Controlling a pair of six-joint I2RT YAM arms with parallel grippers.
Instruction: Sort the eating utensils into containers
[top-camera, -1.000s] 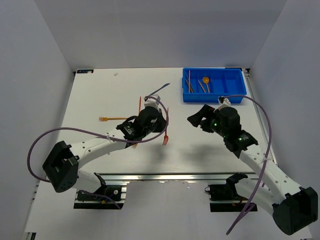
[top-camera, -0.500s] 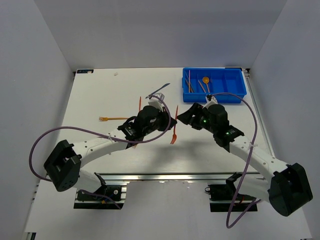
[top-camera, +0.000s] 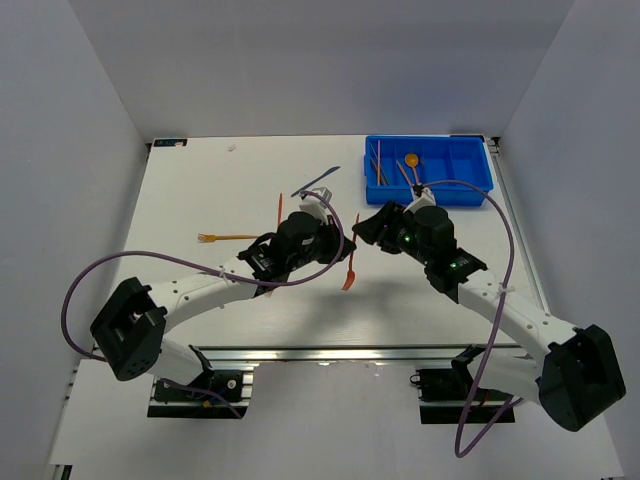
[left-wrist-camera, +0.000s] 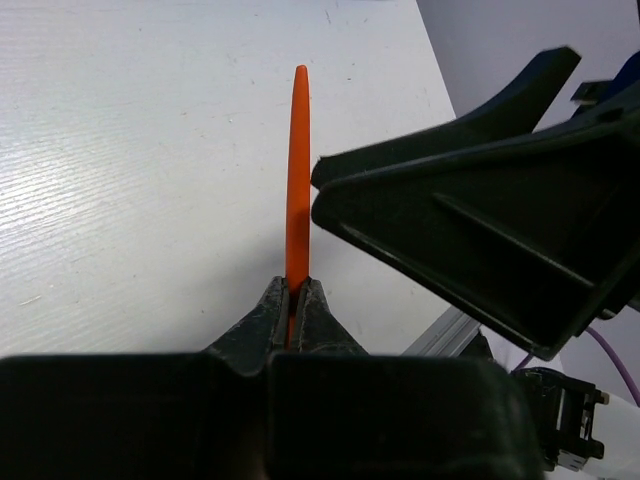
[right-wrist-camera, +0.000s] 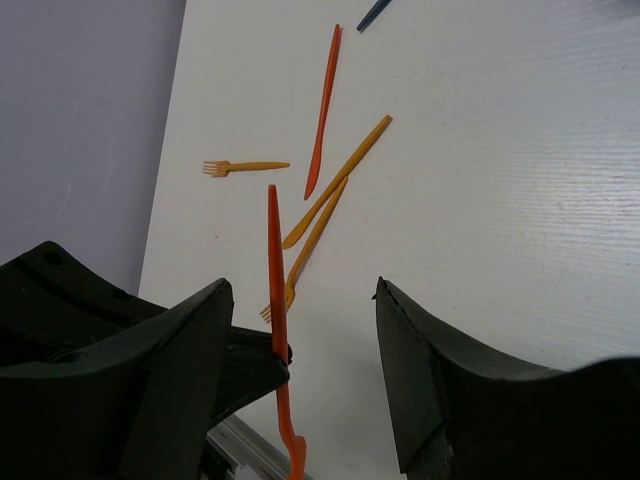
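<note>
Pinched the red-orange fork (left-wrist-camera: 298, 180) tight in the left gripper (left-wrist-camera: 297, 300), above the white table (top-camera: 200, 190); flanked its handle with the right gripper (right-wrist-camera: 302, 295) — fingers spread, neither touching it; stood well apart from the blue tray (top-camera: 465, 165) — far right corner, orange spoon (top-camera: 411, 159) inside.

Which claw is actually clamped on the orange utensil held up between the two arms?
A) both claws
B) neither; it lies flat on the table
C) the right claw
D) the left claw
D: in the left wrist view the left claw is pinched shut on the orange utensil, while the right claw stands open around it, not closed on it.
</note>
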